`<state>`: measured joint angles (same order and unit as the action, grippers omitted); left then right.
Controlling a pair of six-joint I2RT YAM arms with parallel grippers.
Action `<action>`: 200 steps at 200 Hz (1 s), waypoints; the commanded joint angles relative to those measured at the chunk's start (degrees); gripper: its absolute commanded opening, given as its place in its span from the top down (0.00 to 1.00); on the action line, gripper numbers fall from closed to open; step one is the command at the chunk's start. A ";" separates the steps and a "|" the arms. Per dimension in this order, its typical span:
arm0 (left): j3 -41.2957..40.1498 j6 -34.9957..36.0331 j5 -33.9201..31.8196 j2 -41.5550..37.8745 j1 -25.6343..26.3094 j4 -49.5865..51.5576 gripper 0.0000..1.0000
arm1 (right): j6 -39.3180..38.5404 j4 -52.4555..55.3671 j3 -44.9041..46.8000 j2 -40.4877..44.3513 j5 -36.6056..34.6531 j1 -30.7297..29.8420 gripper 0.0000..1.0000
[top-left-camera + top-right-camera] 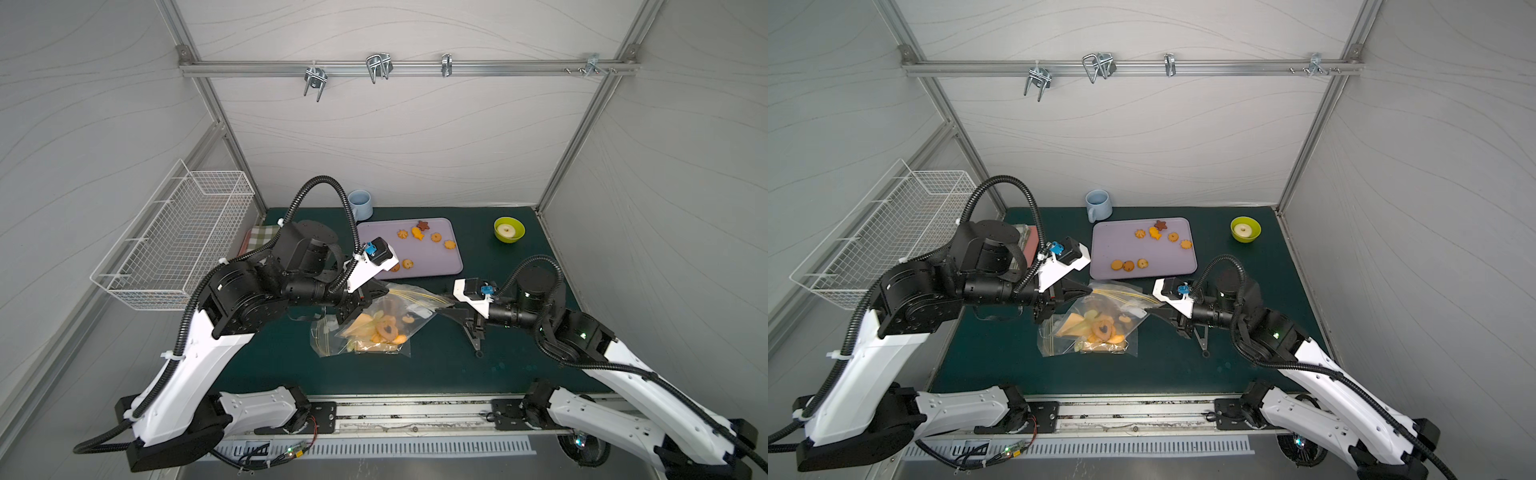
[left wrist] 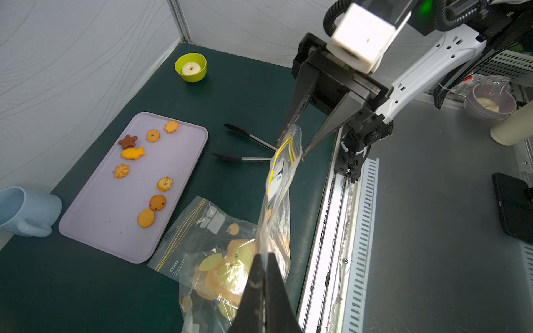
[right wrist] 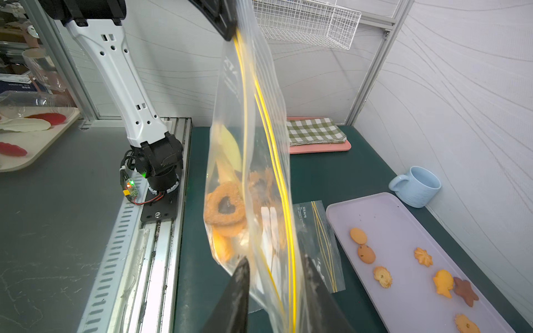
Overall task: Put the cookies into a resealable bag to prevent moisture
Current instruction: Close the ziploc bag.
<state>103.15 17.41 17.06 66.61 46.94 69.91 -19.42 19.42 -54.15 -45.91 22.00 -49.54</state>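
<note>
Several cookies, orange-golden with one dark brown star, lie on a lavender tray. A clear resealable bag with yellow zip lines hangs stretched between both arms, with orange and yellow pieces inside. My left gripper is shut on one end of its mouth. My right gripper straddles the other end, jaws apart.
A second flat zip bag lies on the green mat beside the tray. Black tongs lie under the right arm. A blue mug, green bowl, checked cloth and wire basket stand around.
</note>
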 commanded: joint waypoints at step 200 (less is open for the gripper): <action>2.18 1.75 0.36 0.00 0.09 -0.90 1.00 | -0.54 2.85 0.40 -0.23 1.96 2.19 0.68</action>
<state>103.15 17.82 16.67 66.74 46.94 70.04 -19.33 23.59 -54.13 -46.57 21.89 -47.66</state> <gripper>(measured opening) 0.057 0.087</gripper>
